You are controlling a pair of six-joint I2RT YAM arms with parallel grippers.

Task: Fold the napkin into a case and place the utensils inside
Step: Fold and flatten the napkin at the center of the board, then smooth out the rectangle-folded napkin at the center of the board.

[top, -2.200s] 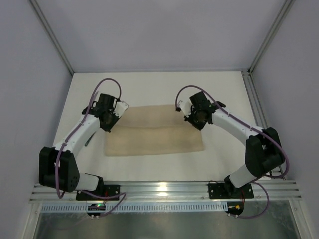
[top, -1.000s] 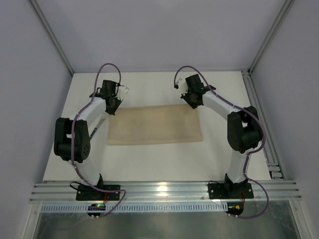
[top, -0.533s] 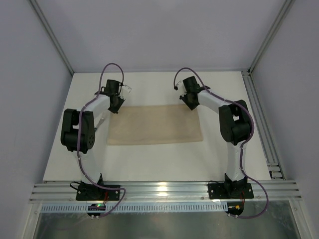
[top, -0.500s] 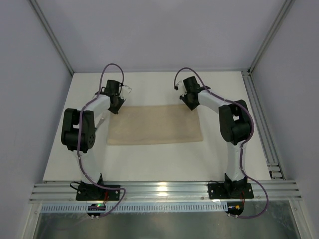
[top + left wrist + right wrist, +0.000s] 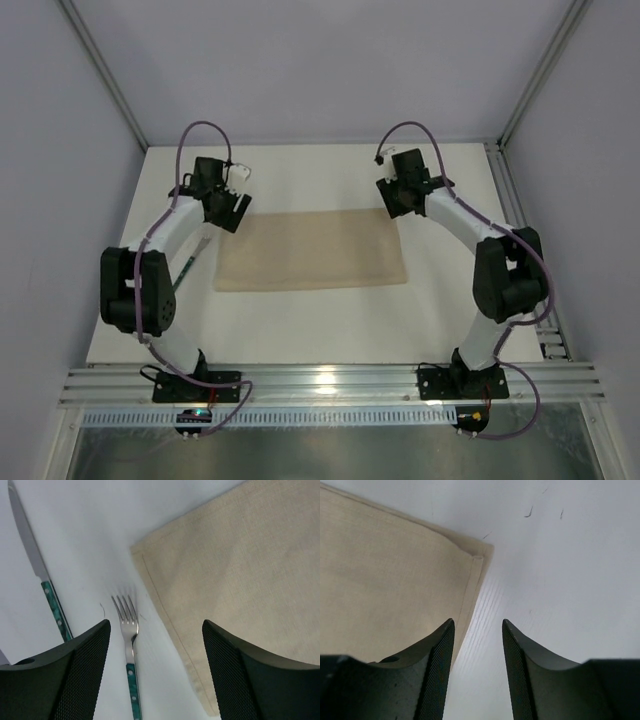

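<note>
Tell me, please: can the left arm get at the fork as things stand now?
Probably yes. The fork lies bare on the table beside the napkin, just below the left arm's open fingers, with nothing over it. The knife lies apart on its other side.

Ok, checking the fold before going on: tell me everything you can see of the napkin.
The napkin is a plain beige-tan cloth with a stitched hem, lying flat on the table as a wide rectangle. At its far right corner a second layer peeks out under the top one, so it looks folded double. The fork lies off its left edge, apart. Neither the left end effector nor the right end effector, both open above its far corners, touches it.
</note>
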